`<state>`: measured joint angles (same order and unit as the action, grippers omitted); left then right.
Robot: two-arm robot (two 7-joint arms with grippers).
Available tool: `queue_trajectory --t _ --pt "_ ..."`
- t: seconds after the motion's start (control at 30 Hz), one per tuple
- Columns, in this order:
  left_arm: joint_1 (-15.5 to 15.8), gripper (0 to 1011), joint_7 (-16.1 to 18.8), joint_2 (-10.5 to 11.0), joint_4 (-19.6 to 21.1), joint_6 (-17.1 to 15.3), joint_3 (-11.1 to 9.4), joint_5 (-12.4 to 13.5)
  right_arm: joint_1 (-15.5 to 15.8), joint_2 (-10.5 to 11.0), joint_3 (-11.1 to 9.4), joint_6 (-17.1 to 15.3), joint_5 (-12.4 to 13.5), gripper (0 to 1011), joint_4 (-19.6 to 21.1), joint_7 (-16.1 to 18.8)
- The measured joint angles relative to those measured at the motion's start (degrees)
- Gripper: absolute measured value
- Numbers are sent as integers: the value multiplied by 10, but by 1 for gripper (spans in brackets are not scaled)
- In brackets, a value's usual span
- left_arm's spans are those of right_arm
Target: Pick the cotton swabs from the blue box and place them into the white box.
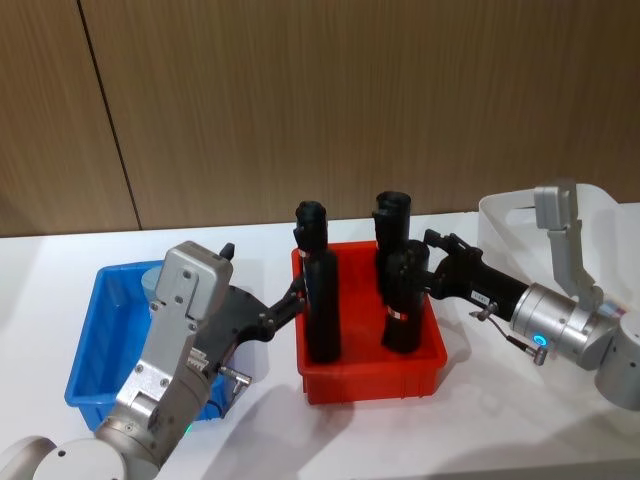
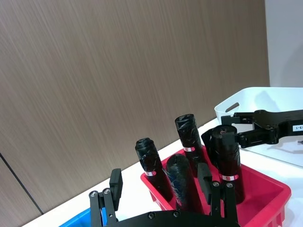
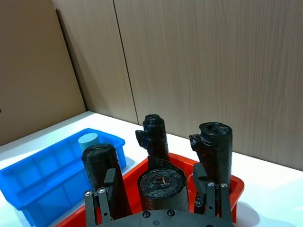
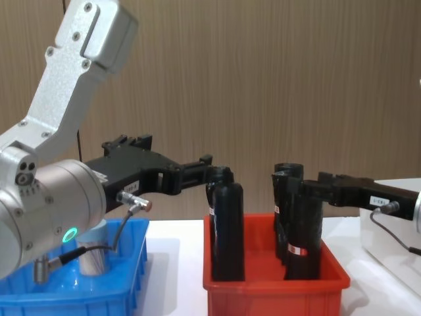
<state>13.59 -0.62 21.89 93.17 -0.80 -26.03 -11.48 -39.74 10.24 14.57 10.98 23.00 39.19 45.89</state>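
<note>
The blue box (image 1: pixel 95 340) stands at the left, partly behind my left arm. One cotton swab jar (image 3: pixel 88 140) with a pale blue lid stands in it, also seen from the side as a clear jar (image 4: pixel 92 255). The white box (image 1: pixel 500 215) sits at the far right, under my right arm. My left gripper (image 1: pixel 297 298) is open past the blue box, its fingers (image 2: pixel 116 183) short of the black rolls (image 2: pixel 180 182). My right gripper (image 1: pixel 428 258) is open too, straddling a black roll (image 3: pixel 161 187).
A red bin (image 1: pixel 370 385) stands between the two boxes and holds several tall black rolls with red-white labels. Both grippers reach over it from opposite sides. A wooden wall runs behind the white table (image 1: pixel 250 240).
</note>
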Motion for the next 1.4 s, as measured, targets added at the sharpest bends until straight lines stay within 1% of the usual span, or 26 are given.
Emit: queue_trajectory --t 0.3,0.4,0.43,0.5,0.6,0.8,0.83,0.9,0.93,1.1,1.13,1.2,1.3,1.33,1.37,1.4 --pt "0 1004 0 0 0 0 0 0 -16 -5 3 13 -4 1001 -32 2" --pt "0 1004 0 0 0 0 0 0 -26 -9 5 20 -5 1001 -53 3" --pt "0 1004 0 0 0 0 0 0 -26 -9 5 20 -5 1001 -53 3" --pt "0 1004 0 0 0 0 0 0 -34 -12 7 26 -8 1001 -69 5" --pt "0 1004 0 0 0 0 0 0 -41 -14 8 31 -8 1002 -82 5" --pt "0 1004 0 0 0 0 0 0 -60 -21 11 47 -10 1002 -122 9" --pt "0 1004 0 0 0 0 0 0 -60 -21 11 47 -10 1002 -122 9" --pt "0 1004 0 0 0 0 0 0 -69 -24 12 53 -11 1001 -141 10" --pt "0 1004 0 0 0 0 0 0 -69 -24 12 53 -11 1001 -141 10" --pt "0 1004 0 0 0 0 0 0 -86 -31 13 66 -12 1000 -172 12" --pt "0 1004 0 0 0 0 0 0 -90 -32 14 69 -12 970 -181 13" --pt "0 1004 0 0 0 0 0 0 -95 -35 14 72 -12 945 -192 14" --pt "0 1004 0 0 0 0 0 0 -107 -39 15 82 -12 864 -214 18" --pt "0 1004 0 0 0 0 0 0 -107 -39 15 82 -12 850 -214 18" --pt "0 1004 0 0 0 0 0 0 -112 -41 16 86 -12 797 -222 19" --pt "0 1004 0 0 0 0 0 0 -114 -41 16 87 -12 786 -226 20"
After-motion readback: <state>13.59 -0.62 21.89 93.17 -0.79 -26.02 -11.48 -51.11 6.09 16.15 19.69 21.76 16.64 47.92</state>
